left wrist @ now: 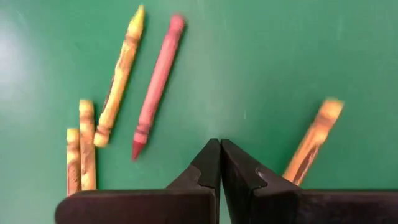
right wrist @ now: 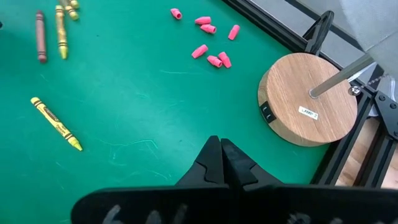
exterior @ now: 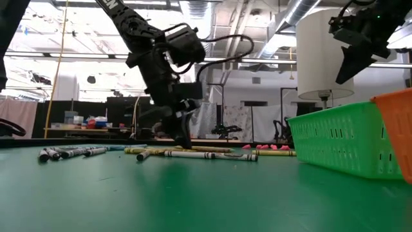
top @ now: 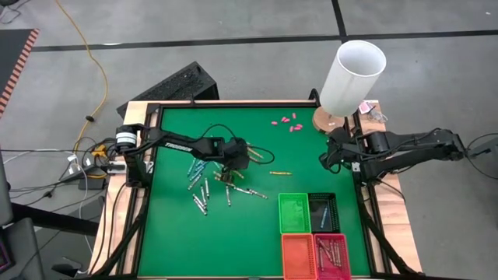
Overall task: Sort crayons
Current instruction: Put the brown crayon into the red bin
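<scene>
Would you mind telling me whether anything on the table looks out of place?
The small pink pieces scattered near the lamp base stand out: they are stubby, not crayons, and lie apart from the loose pile at mid-table.

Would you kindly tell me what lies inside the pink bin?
The pink mesh bin holds several brownish-red crayons lying roughly side by side; anything beneath them is hidden.

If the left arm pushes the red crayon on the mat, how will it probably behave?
The red crayon is a thin round stick lying flat, so it would probably roll if pushed from the side. It looks straight and stiff, so it should not bend, and probably light. The left gripper is above it with the jaws shut, holding nothing.
</scene>
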Robot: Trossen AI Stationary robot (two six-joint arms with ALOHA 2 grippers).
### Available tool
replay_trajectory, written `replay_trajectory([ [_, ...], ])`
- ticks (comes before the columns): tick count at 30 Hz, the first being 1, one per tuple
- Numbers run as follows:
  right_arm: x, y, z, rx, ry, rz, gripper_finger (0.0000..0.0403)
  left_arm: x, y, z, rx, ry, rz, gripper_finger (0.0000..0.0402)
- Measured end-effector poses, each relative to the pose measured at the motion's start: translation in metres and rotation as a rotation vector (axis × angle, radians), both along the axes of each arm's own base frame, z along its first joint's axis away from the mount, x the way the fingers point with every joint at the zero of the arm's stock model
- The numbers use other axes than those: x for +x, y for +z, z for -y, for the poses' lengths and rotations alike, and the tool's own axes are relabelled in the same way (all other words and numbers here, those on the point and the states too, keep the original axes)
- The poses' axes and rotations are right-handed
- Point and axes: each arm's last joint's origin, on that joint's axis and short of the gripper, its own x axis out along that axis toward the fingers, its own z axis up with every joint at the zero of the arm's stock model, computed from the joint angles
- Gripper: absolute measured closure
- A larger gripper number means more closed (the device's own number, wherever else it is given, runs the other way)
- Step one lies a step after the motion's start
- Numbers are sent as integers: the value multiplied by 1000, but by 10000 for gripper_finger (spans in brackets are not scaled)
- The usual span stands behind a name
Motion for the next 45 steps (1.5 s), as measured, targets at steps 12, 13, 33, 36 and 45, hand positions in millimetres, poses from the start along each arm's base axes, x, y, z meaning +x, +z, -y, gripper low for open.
replay_trajectory([
  [12, 3, 2, 0, -4, -3, 36, 403, 21, 35, -33, 104, 139, 178, 401],
  [13, 5, 2, 0, -3, -3, 52, 403, 20, 35, -38, 81, 181, 184, 401],
  [33, 118, -24, 61, -12, 142, 210, 403, -24, 119, -27, 23, 377, 340, 401],
  [36, 136, -34, 83, 26, 161, 316, 403, -36, 140, -18, 10, 384, 399, 401],
  [45, 195, -66, 133, 92, 131, 474, 403, -62, 183, 10, -38, 361, 555, 401],
])
